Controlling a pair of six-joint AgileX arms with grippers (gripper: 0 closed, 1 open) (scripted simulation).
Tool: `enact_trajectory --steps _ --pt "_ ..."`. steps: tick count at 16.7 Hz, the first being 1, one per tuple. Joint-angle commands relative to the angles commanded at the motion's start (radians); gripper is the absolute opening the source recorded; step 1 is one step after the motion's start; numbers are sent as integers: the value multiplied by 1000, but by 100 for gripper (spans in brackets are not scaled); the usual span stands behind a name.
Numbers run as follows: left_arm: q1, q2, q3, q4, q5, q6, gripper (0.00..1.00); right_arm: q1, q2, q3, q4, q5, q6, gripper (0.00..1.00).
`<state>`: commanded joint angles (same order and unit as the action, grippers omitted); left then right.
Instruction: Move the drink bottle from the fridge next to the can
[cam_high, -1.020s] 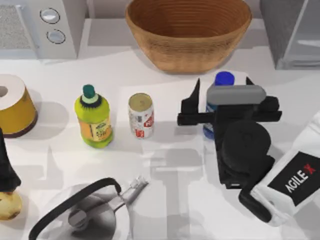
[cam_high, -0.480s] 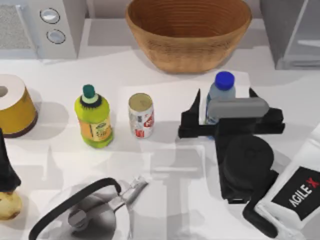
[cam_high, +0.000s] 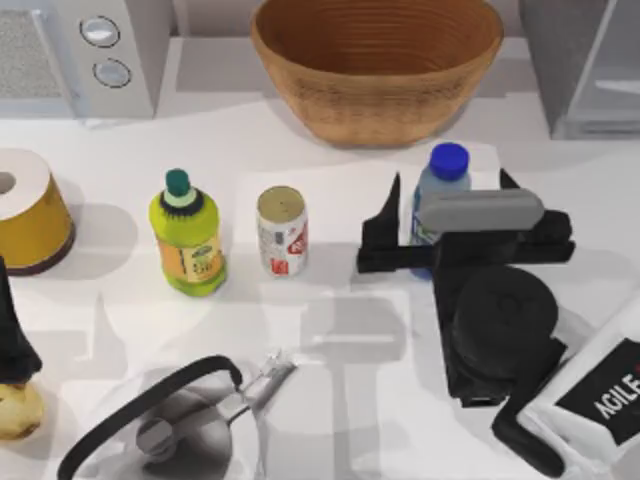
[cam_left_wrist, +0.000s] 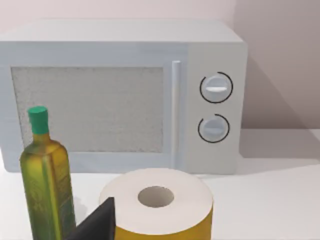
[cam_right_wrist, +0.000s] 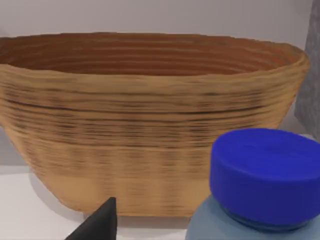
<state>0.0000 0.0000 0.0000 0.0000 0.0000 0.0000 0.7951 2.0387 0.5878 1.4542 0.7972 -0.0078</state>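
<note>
- Standing upright right of centre, the drink bottle (cam_high: 440, 190) sits between the right gripper (cam_high: 448, 215)'s spread, unclamped fingers.
- The can (cam_high: 282, 230) lies well left.
- Left gripper (cam_high: 12, 340): fingers unclear.

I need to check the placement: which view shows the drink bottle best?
The top view: the drink bottle stands on the table to the right of the can, its lower body hidden under the right gripper. The right wrist view gives its blue cap and shoulder close up before the basket.
</note>
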Motion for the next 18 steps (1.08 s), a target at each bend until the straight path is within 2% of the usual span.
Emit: enact_trajectory --steps 7,18 --pt "0 0 0 0 0 0 100 -123 -455 -92 -332 -177 17 100" --pt "0 0 0 0 0 0 100 -571 -1524 -407 -1103 -585 23 100"
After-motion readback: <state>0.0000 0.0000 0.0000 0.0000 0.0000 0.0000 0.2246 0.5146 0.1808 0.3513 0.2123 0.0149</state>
